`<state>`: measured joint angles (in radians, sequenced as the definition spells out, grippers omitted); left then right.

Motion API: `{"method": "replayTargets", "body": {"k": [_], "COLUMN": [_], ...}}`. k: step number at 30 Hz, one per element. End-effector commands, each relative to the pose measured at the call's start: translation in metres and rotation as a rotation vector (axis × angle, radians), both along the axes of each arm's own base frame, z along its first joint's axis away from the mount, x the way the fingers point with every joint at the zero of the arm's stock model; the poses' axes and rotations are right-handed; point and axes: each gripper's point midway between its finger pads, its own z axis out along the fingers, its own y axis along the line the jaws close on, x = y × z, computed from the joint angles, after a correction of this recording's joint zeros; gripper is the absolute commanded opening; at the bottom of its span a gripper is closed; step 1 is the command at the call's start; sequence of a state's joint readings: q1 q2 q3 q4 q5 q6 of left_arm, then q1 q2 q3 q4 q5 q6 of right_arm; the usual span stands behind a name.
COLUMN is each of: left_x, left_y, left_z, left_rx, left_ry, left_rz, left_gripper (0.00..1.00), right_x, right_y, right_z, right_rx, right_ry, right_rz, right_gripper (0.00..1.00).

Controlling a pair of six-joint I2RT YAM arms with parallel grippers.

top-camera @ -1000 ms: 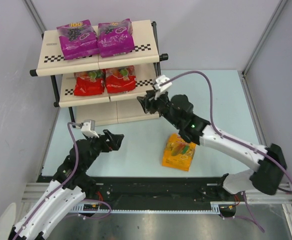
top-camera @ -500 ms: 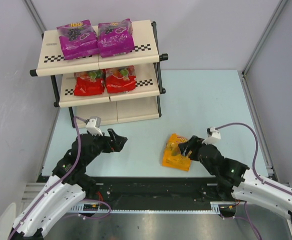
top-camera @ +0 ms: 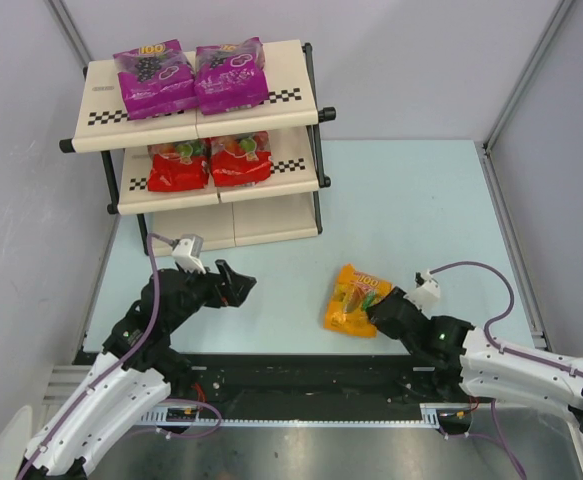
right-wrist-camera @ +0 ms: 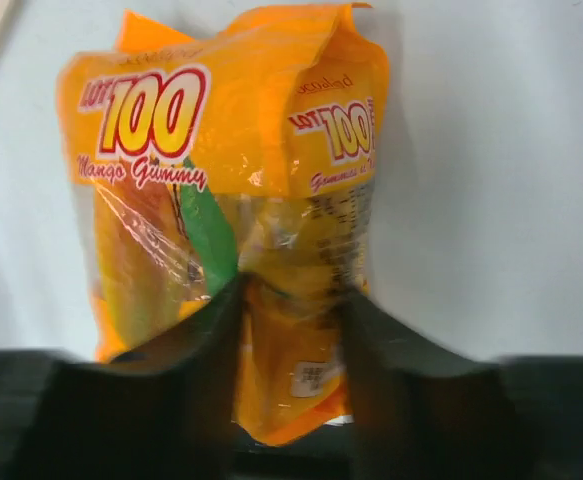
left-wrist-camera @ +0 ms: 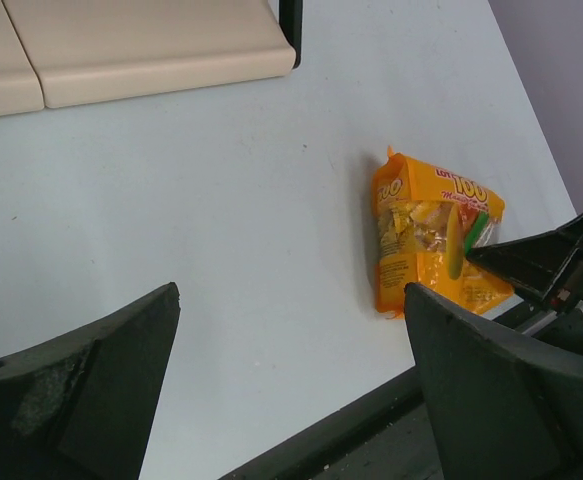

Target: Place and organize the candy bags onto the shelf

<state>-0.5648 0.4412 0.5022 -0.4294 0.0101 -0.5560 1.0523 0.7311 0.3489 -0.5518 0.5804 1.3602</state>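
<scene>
Two purple candy bags lie on the shelf's top board, and two red ones on the middle board. The orange-yellow bag lies on the table near the front edge. My right gripper reaches in low from the front right, its fingers pinching a fold at the bag's near end. My left gripper hangs wide open over bare table to the bag's left, with nothing in it.
The shelf's lowest board is bare and its black frame leg stands at the front right corner. The black rail runs along the table's near edge just in front of the orange bag. Grey walls close in both sides.
My right arm swung back from the shelf's right end to the orange bag and its jaws closed on the bag's near end. The bag shifted slightly. The left arm barely moved.
</scene>
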Motion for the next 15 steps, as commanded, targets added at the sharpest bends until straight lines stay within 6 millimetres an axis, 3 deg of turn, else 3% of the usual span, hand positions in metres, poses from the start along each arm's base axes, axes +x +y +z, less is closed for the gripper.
{"method": "replayTargets", "body": {"k": [1,2,3,6,7,10,12,14,15], "left_x": [-0.004,-0.004,-0.005,-0.005,-0.005,-0.005,-0.004,-0.005,-0.005], "left_y": [-0.005,-0.005,-0.004,-0.004,-0.004,-0.007,-0.008,-0.008,-0.009], "left_z": [0.02,0.02,0.019,0.02,0.019,0.021,0.02,0.02,0.02], "left_rx": [-0.034,-0.038,-0.039,-0.046,-0.046,-0.049,-0.05,-0.05,-0.052], "left_ry": [-0.059,-0.058,-0.057,-0.062,-0.062,-0.069,-0.067,-0.065,-0.066], "left_rz": [-0.037,-0.037,-0.037,-0.036,-0.036,-0.047,-0.053,-0.056,-0.056], "left_gripper": [0.98,0.98,0.98,0.98,0.98,0.98,0.98,0.98,0.98], "right_x": [0.004,0.003,0.005,0.008,0.009,0.006,0.005,0.004,0.007], "right_y": [0.017,0.021,0.023,0.042,0.059,0.078,0.09,0.106,0.113], "right_z": [0.002,0.006,0.012,0.045,0.067,0.095,0.1,0.118,0.112], "right_rx": [0.081,0.075,0.077,0.075,0.143,0.184,0.189,0.223,0.201], "right_ry": [-0.02,-0.045,-0.075,-0.253,-0.329,-0.459,-0.493,-0.567,-0.558], "right_rz": [-0.003,0.033,0.054,0.21,0.27,0.403,0.459,0.521,0.534], "right_gripper": [0.25,0.06,0.0,0.0,0.0,0.0,0.0,0.0,0.0]}}
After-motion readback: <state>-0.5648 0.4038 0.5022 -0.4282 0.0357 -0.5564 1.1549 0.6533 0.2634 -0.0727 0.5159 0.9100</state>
